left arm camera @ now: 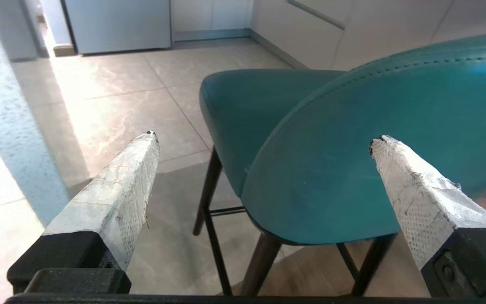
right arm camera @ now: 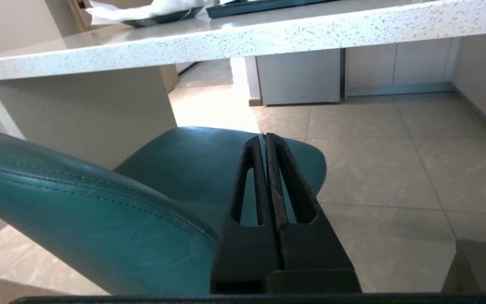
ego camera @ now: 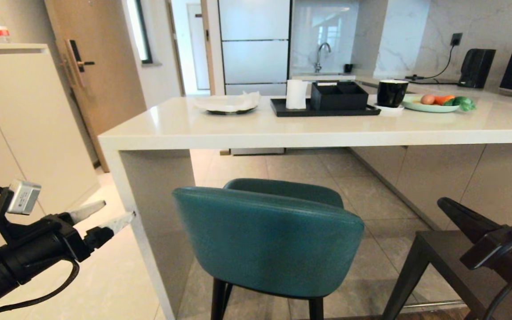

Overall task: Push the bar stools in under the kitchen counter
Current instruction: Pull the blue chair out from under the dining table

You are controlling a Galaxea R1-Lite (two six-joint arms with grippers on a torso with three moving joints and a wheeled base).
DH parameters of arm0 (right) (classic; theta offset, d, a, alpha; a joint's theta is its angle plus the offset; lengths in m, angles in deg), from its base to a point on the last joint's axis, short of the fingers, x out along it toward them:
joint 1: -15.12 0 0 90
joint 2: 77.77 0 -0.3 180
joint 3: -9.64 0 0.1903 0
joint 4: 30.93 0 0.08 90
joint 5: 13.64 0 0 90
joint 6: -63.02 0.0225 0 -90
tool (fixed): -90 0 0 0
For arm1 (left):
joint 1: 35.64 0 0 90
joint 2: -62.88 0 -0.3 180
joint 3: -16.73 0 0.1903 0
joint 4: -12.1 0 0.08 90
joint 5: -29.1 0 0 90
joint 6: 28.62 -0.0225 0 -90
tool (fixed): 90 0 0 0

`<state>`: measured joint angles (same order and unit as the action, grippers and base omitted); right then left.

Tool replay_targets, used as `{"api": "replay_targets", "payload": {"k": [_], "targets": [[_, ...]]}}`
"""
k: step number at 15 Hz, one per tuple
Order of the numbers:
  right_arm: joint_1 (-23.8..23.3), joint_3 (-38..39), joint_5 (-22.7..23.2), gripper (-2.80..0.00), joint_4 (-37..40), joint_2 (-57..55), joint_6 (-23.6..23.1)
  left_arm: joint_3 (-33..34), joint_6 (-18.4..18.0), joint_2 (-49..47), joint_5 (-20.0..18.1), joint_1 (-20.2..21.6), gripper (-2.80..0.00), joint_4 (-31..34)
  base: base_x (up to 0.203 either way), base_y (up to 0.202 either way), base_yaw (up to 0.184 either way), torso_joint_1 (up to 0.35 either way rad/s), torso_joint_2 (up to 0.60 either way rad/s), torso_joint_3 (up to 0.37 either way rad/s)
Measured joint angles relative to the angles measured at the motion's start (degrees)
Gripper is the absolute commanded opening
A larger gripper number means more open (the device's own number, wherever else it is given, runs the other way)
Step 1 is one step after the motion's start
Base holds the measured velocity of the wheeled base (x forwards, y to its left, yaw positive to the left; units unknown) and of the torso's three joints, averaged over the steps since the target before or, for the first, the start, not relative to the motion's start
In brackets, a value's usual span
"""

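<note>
- Kitchen floor tiles (ego camera: 309, 173) run pale grey under the cream-white surface (ego camera: 256, 129), the kitchen counter, whose slab side leg stands at its left end.
- On that surface: a black tray (ego camera: 327, 111) with a white roll and a black box, a dark plate with white paper (ego camera: 229, 103), a black mug (ego camera: 392, 92), a plate of vegetables (ego camera: 434, 104). Its right end is cut off by the frame.
- Teal stool (ego camera: 269, 240) sits front and centre, just short of the surface's edge, seat pointing in under it; only the tops of its black legs show in the head view.
- Dark-grey stool (ego camera: 434, 262) is at the lower right, mostly hidden behind the right arm and cropped, so its shape is hard to read.
- Left end effector (ego camera: 105, 216) hovers at the lower left, beside the slab leg, white-taped fingers (left arm camera: 133, 177) spread wide, gripping nothing; from its wrist view the teal back lies ahead, apart from them.
- Right end effector (right arm camera: 265, 139) is closed, black fingers pressed together, empty, next to the teal seat-back; whether it touches the leather I can't tell.
</note>
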<state>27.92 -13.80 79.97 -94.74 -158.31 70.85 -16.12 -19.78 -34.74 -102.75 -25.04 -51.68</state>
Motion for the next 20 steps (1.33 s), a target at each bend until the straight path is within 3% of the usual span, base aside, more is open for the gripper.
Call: {"api": "replay_targets", "payload": {"k": [6, 7, 15, 20], "targets": [[0.0, 0.1, -1.7, -2.8, 1.8, -0.1, -3.3, -2.1, 0.8, -1.1, 0.2, -0.3, 0.0, 0.0, 0.0, 0.0, 0.0, 0.0, 0.0, 0.0], [0.0, 0.1, -3.1, -2.8, 3.2, -0.1, -5.2, -2.1, 0.7, -1.2, 0.0, -0.3, -2.8, 0.0, 0.0, 0.0, 0.0, 0.0, 0.0, 0.0], [0.4, 0.1, -4.7, -2.8, 5.9, 0.2, -6.0, -3.5, 0.5, -3.9, 2.0, -2.9, -2.8, 0.0, 0.0, 0.0, 0.0, 0.0, 0.0, 0.0], [1.7, 0.0, -9.1, -2.8, 10.8, -0.2, -9.5, -6.5, -1.7, -11.1, 16.7, -9.3, -2.8, 0.0, 0.0, 0.0, 0.0, 0.0, 0.0, 0.0]]}}
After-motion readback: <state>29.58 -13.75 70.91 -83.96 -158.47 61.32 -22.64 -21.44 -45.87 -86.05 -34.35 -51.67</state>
